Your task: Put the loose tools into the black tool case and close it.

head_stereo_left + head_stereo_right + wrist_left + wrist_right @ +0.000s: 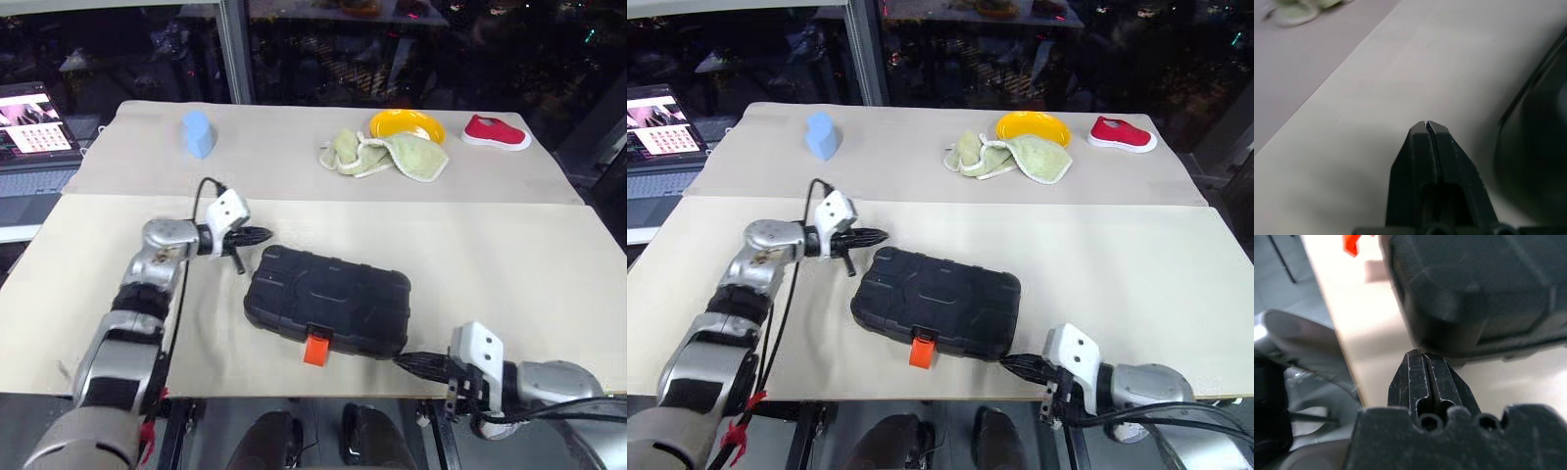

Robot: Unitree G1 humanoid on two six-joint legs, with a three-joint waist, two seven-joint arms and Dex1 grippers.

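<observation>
Black tool case [328, 302] lies shut on the near part of the beige table [509, 274], its orange latch [315, 349] facing the front edge. By its far left corner, the left gripper [257, 235] is clenched on nothing. At the near right corner, the right gripper [411, 362] is also pinched closed and empty. Farther back sit a blue block [199, 133], green cloths [387, 154], a yellow plate [407, 124] and a red shoe [496, 132].
</observation>
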